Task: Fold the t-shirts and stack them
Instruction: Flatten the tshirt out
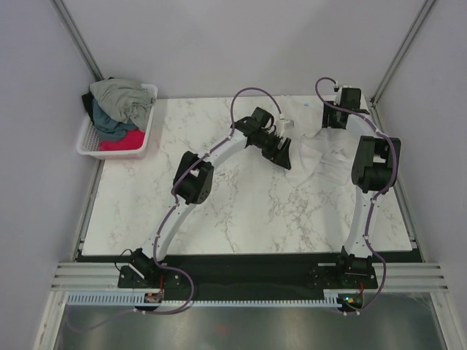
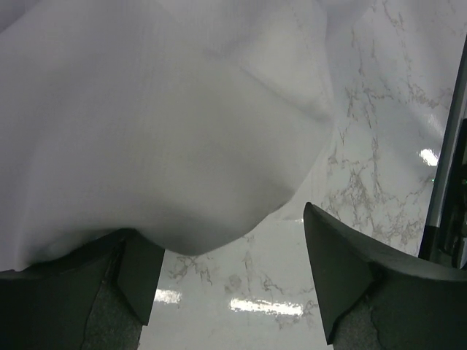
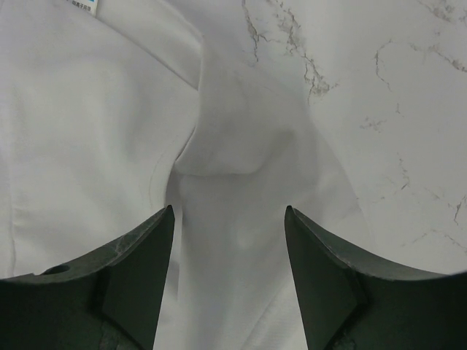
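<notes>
Here's the plain white soft cloth t-shirt [image 1: 325, 149], lying loose and rumpled on the far right part of the white marble-patterned bench [image 1: 241, 211], with both arms reaching in over it. That looks deliberate: one shirt out on open surface where it can be flattened. The others sit heaped in the white plastic lattice basket [image 1: 86, 144] at the far left corner, well apart: a grey-green shirt [image 1: 120, 95], a dark teal shirt [image 1: 108, 125] and a red-pink shirt [image 1: 120, 141]. No fold made yet, I'd say; this reads as the spreading-out stage.

Left hand [image 2: 226, 233] now: fingers wide apart, low over the bench at the shirt's left side. A bulge of white cloth lies over one finger and sags toward the gap, yet bare marble shows between the fingers, so nothing is pinched.

Right hand [image 3: 228, 219]: fingers parted to a good width, straddling a raised ridge of the same shirt, cloth between them but not squeezed. Whether the tips touch the fabric, I can't tell. Both look placed to take hold of opposite sides.
</notes>
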You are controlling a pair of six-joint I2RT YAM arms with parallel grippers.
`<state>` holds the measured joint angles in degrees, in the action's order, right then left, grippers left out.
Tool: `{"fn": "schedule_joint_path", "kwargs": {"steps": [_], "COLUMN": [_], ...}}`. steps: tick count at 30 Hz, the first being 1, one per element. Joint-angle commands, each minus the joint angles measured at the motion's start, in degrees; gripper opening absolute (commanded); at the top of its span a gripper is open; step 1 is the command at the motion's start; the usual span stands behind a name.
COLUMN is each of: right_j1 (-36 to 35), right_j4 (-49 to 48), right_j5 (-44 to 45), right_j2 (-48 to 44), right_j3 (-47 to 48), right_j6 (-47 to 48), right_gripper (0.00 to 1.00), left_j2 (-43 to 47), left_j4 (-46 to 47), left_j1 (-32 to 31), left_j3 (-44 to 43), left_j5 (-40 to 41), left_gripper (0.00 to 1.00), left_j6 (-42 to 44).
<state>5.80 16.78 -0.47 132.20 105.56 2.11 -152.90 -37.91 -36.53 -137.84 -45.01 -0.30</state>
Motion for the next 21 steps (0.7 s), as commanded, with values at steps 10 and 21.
{"fn": "schedule_joint_path", "kwargs": {"steps": [10, 21], "right_j1": [1.9, 2.3], "right_j4": [-1.9, 0.2], "right_j5": [-0.2, 7.3], "right_j2": [-2.4, -7.6], "right_j3": [-2.9, -10.4], "right_j6": [-0.1, 3.9], "right_gripper": [0.71, 0.69], "left_j2": [-2.4, 13.8], "left_j4": [11.5, -6.8], "left_j1": [-1.9, 12.3], "left_j3": [-1.9, 8.6], "left_j5": [-7.2, -5.4], "left_gripper": [0.2, 0.02], "left_j6": [-6.8, 4.6]}}
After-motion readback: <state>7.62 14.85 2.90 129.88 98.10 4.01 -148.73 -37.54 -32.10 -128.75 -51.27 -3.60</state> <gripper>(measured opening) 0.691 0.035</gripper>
